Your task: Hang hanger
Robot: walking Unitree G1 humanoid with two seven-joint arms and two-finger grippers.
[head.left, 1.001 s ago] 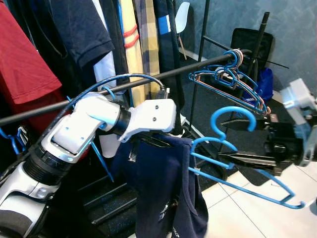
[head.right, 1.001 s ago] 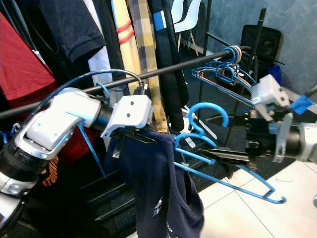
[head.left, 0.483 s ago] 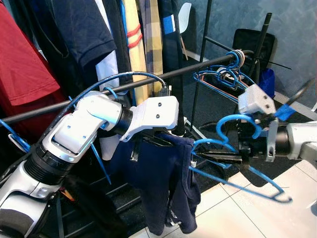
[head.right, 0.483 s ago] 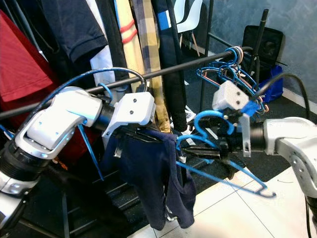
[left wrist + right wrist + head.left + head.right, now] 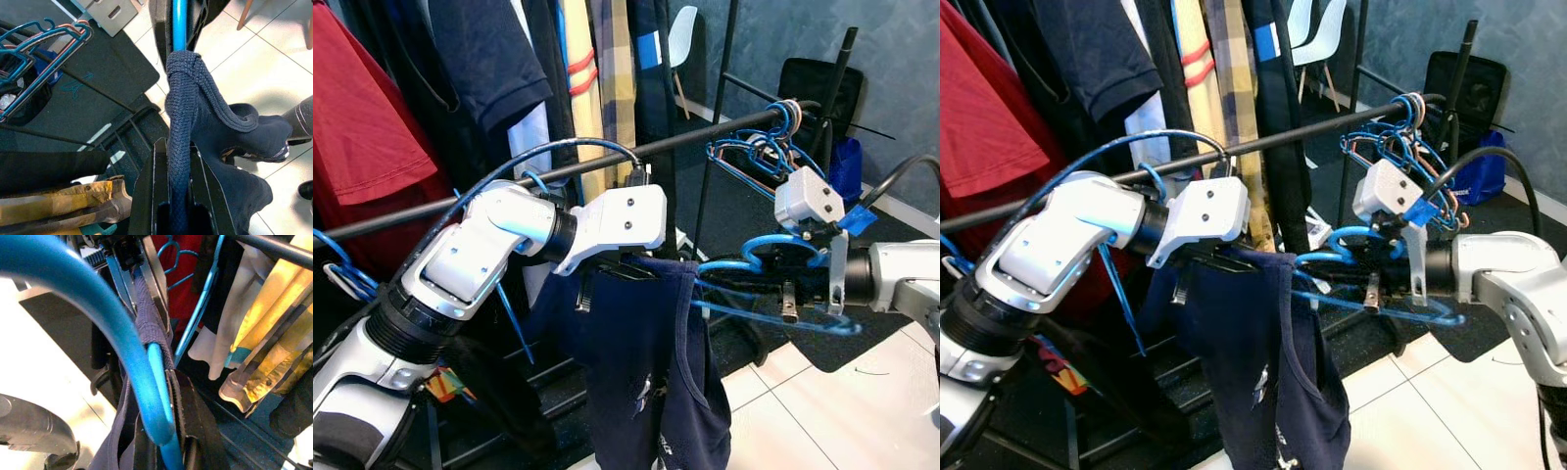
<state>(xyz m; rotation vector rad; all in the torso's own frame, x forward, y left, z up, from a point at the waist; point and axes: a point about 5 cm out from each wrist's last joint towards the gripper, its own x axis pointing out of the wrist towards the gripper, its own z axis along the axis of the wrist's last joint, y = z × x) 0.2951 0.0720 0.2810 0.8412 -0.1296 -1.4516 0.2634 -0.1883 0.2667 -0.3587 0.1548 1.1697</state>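
A blue plastic hanger (image 5: 781, 242) lies almost flat below the black clothes rail (image 5: 705, 135), its hook beside the right wrist. My right gripper (image 5: 164, 433) is shut on the hanger's neck, reaching in from the right toward the left one. A navy sleeveless garment (image 5: 646, 372) hangs down from the hanger's near arm. My left gripper (image 5: 178, 193) is shut on the garment's strap, which is wrapped over the blue hanger arm (image 5: 179, 22). The two grippers point at each other just under the rail.
Several spare blue hangers (image 5: 759, 152) bunch at the rail's right end. A red shirt (image 5: 362, 127), dark tops and a yellow plaid shirt (image 5: 597, 88) hang behind. A blue bag (image 5: 813, 83) stands beyond, with white floor tiles (image 5: 822, 411) at the lower right.
My right gripper has come in leftward toward the left one and turned the hanger from tilted upright to nearly flat. The garment hangs lower and straighter. The left arm has barely moved.
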